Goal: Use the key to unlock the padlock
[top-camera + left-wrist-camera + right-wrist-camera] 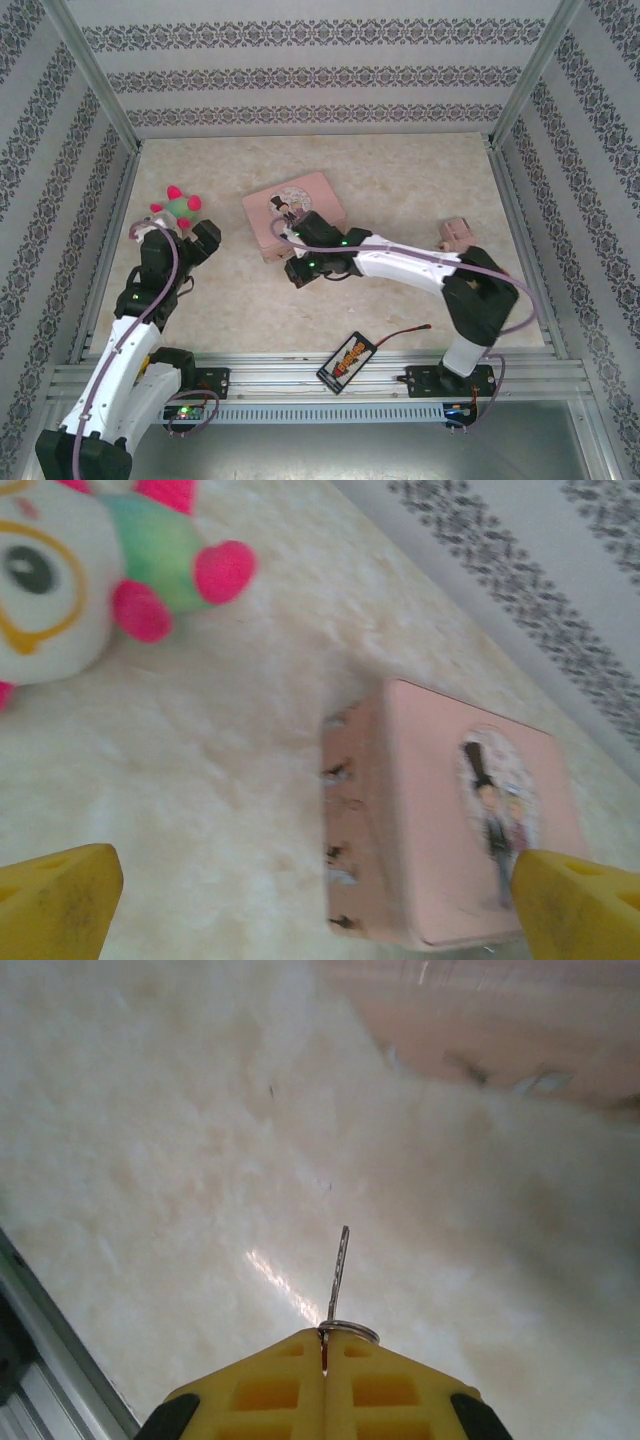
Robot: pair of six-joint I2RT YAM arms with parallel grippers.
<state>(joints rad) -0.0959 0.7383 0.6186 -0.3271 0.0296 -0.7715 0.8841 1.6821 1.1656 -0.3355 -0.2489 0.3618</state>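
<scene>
Two risks: the key (338,1270), pinched at its head in the clenched right gripper (323,1345) above the table (400,190), could twist or slip, and the padlock, which I cannot pick out, may go unsteadied while the left gripper (320,900) gapes empty facing the pink tin (450,840). Its glossy cream marble-look top invites skidding; patterned walls (300,80) enclose three sides.

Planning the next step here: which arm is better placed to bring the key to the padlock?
Right, most likely. The right gripper is shut on the key, its blade sticking out ahead. The left gripper is open and empty, near the plush toy.
</scene>
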